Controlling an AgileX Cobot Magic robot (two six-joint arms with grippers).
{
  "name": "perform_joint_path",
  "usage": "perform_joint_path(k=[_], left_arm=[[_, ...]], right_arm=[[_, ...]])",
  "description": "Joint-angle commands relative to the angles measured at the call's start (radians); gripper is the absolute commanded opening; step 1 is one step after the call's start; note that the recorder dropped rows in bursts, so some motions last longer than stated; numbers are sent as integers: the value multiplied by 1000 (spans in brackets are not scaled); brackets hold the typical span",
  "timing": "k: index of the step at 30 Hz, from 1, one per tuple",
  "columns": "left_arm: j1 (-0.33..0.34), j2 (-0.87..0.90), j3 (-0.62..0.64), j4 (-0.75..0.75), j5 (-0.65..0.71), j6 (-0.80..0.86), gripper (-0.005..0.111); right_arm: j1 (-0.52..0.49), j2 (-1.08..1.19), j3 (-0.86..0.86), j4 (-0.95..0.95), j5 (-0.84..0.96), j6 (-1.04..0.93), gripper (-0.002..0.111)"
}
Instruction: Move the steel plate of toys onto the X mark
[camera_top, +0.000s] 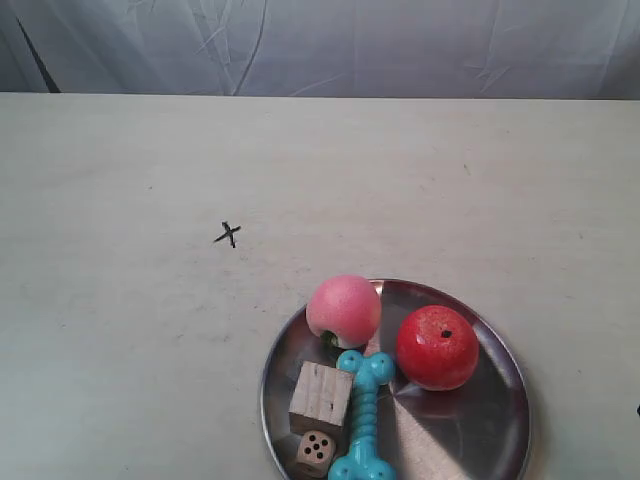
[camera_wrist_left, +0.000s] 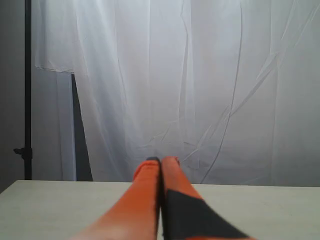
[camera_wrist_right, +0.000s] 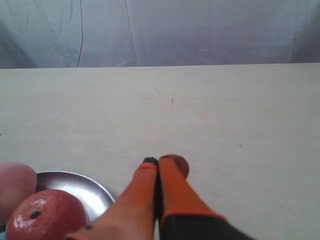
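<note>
The steel plate (camera_top: 470, 425) lies at the exterior view's bottom right, partly cut off by the frame. It carries the pink peach (camera_top: 343, 310), the red apple (camera_top: 436, 347), the teal bone toy (camera_top: 364, 415), the wooden block (camera_top: 321, 397) and the die (camera_top: 315, 452). Up and left of the plate, the X mark (camera_top: 228, 235) shows on bare tabletop. My right gripper (camera_wrist_right: 159, 162) is shut and empty, held well above the table, short of the plate. Pointing at the curtain, my left gripper (camera_wrist_left: 161, 161) is shut and empty.
A white curtain (camera_top: 320, 45) hangs behind the table's far edge. A dark stand (camera_wrist_left: 27, 90) shows in the left wrist view. Neither arm appears in the exterior view.
</note>
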Motion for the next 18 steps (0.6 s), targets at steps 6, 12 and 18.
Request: perform_joint_path(k=[6,12,18], left_arm=[[-7,-5,4,-9,-4,1,0],[-7,-5,4,-9,-4,1,0],[-7,-5,4,-9,-34,1,0]], right_arm=[[-4,-7,1,1,-9,-2,0],[-4,-7,1,13,-8,0,0],[-4,-7,1,945,-16,257,0]])
